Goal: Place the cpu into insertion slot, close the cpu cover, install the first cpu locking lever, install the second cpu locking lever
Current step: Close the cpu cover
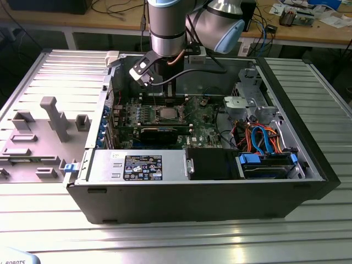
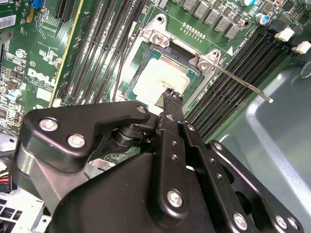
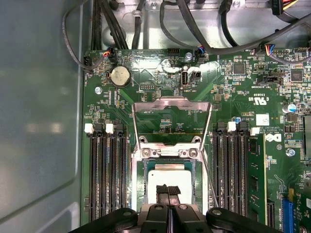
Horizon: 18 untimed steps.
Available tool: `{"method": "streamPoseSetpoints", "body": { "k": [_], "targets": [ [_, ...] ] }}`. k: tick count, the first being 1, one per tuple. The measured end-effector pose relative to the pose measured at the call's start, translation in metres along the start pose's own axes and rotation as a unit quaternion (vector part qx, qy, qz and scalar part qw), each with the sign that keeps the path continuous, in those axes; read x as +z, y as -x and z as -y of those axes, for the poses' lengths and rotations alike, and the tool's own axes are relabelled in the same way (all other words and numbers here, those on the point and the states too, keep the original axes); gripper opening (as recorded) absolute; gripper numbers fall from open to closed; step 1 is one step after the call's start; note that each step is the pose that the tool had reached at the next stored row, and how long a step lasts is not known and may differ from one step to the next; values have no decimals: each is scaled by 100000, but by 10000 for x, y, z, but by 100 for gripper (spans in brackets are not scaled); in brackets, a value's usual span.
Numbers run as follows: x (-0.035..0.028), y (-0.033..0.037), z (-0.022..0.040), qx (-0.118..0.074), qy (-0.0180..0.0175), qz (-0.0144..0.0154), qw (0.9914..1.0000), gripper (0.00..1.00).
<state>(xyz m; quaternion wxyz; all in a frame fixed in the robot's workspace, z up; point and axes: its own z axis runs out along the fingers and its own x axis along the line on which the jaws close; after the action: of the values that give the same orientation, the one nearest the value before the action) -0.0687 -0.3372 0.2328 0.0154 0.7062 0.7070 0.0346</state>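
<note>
The cpu point(image 3: 158, 179) lies flat in the insertion slot point(image 3: 167, 152), its silver top showing in both wrist views point(image 2: 155, 77). The cpu cover point(image 3: 171, 103) stands flipped open beyond the slot, and green board shows through its window. A thin locking lever point(image 2: 243, 83) sticks out unlatched beside the slot, also seen as a rod point(image 3: 209, 174). My gripper point(image 3: 167, 191) is shut with nothing between its fingers. Its tips point(image 2: 171, 94) hover over or touch the cpu's top. In the exterior view the gripper point(image 1: 168, 99) hangs straight above the cpu point(image 1: 168, 114) inside the open case.
Black memory slots point(image 3: 104, 174) flank the slot on both sides. A long black card point(image 1: 159, 132), a power supply point(image 1: 137, 165) and a drive bay with blue and orange cables point(image 1: 264, 140) fill the case. A grey fixture plate point(image 1: 44, 126) lies at the exterior view's left.
</note>
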Motion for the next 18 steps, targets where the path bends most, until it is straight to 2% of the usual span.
{"method": "streamPoseSetpoints", "body": {
  "k": [12,18],
  "targets": [
    [-54,-1,-4,2,0,-2,100000,11],
    [-61,-2,-5,-1,3,-2,100000,11]
  ]
}}
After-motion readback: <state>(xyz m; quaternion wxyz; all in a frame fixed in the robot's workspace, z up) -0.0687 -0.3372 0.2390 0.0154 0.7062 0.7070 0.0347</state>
